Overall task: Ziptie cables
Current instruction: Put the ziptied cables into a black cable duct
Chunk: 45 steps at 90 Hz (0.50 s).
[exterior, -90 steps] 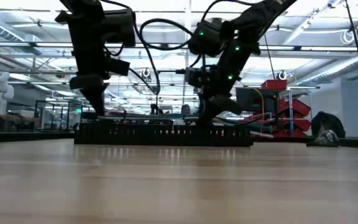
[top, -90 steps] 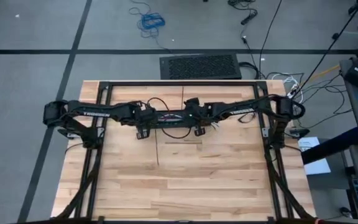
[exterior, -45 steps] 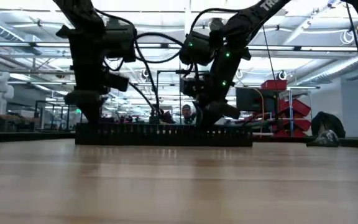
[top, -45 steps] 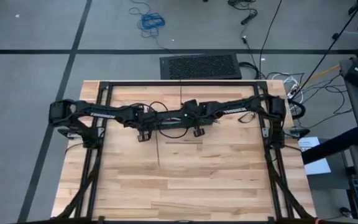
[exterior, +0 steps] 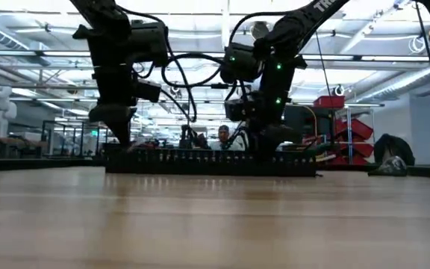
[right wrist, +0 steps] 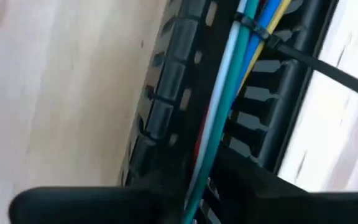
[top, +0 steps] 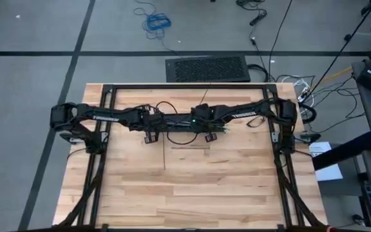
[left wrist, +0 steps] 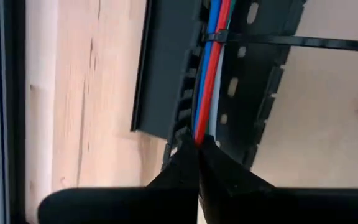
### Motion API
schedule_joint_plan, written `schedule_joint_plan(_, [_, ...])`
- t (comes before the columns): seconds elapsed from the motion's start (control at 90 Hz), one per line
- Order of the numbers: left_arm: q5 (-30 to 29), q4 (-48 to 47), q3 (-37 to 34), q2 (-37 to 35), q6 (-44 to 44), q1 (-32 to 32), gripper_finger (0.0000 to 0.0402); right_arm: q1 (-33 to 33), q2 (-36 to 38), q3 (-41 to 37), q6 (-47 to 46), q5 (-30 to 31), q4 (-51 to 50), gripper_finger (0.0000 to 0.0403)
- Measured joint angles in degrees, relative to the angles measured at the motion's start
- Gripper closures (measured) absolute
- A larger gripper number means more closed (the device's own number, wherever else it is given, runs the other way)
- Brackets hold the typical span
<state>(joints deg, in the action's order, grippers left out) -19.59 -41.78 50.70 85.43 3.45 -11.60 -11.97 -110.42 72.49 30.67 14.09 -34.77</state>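
The cables [left wrist: 207,74], a bundle of blue, red, white, teal and yellow wires, lie along the channel of a long black slotted bar [top: 179,122] in the table's far middle. The bar [exterior: 207,161] rests on the wood. A black zip tie [left wrist: 278,40] circles the bundle, and its tail sticks out sideways over the bar's edge; the right wrist view shows a zip tie [right wrist: 319,65] too. My left gripper [top: 153,124] is shut on the cables near the bar's left end. My right gripper [top: 206,124] is shut on them toward its right end. My left gripper pinches the cables between its two fingers at a spot [left wrist: 199,134] a short way from the zip tie. The fingers come from above, pointing down into the bar's channel. The wires run straight on from the fingers, inside the bar. My right gripper has the cables [right wrist: 194,186] running between its two fingers, which come from above into the bar's channel. The fingers themselves hide the exact spot. The wires [right wrist: 229,106] run straight from there to the zip tie, inside the bar.
The black frame rails [top: 185,87] run along the table's far edge and down both sides. The near half of the wooden table [top: 185,187] is bare board. Each arm's own cable [exterior: 178,67] loops above the bar.
Both grippers have gone a little toward the table's right edge, staying shut on the cables. The slotted bar with the cables in it has slid the same way along the table.
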Motion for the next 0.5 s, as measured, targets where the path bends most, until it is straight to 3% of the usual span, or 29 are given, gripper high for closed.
schedule_joint_plan(0.244, [8.91, 8.56, -0.02, 1.08, 0.45, 0.19, 0.0401, 0.82, 1.73, 0.07, -0.42, -0.07, 0.12, 0.0306])
schedule_joint_plan(0.5, [11.89, 3.45, 0.02, 2.34, -1.55, 2.1, 0.0401, 2.71, 4.75, 0.2, -1.15, -0.58, 1.71, 0.0274])
